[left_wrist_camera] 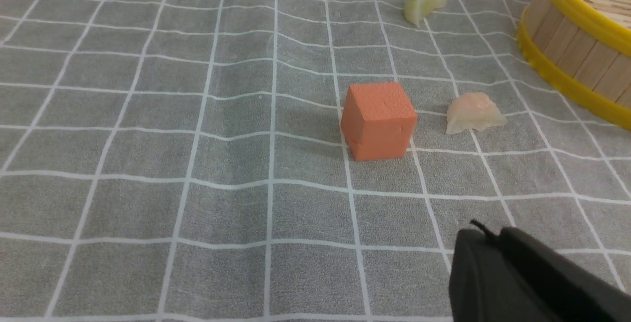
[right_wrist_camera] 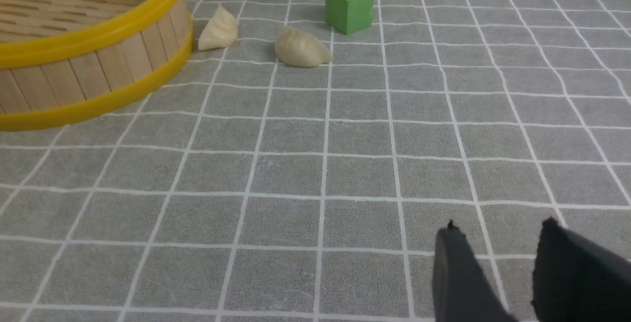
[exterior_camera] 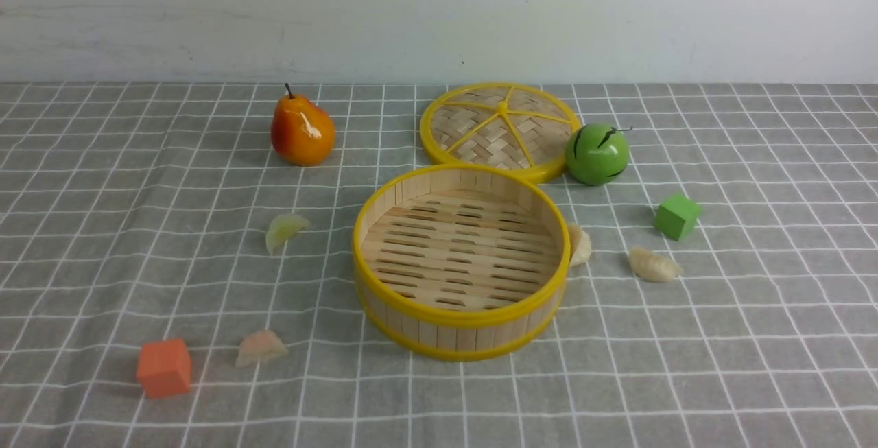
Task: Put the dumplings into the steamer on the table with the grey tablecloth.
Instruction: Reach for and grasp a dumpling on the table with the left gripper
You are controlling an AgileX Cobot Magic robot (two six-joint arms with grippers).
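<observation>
**Grey-Clothed Table (exterior_camera: pixel 96 180) Held Ten Loose Items**

On the grey tablecloth (exterior_camera: pixel 754 352) the steamer (exterior_camera: pixel 459 330) stood at the centre. Its lid (exterior_camera: pixel 499 125) lay just behind it, with a green round fruit (exterior_camera: pixel 596 154) beside the lid. A pear (exterior_camera: pixel 302 131) stood at the back left.

Left of the steamer lay a greenish dumpling (exterior_camera: pixel 285 228) and, nearer the front, a pinkish dumpling (exterior_camera: pixel 260 347) by an orange cube (exterior_camera: pixel 163 367). To the right, one cream dumpling (exterior_camera: pixel 579 243) lay by the steamer wall and a second cream one (exterior_camera: pixel 654 265) near a green cube (exterior_camera: pixel 677 216).

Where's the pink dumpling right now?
Front view: the pink dumpling lies on the robot's left, beside the orange cube but apart from it, left of the steamer.

Left gripper (left_wrist_camera: pixel 488 235), tips together — right gripper (right_wrist_camera: pixel 499 228), tips apart.
</observation>
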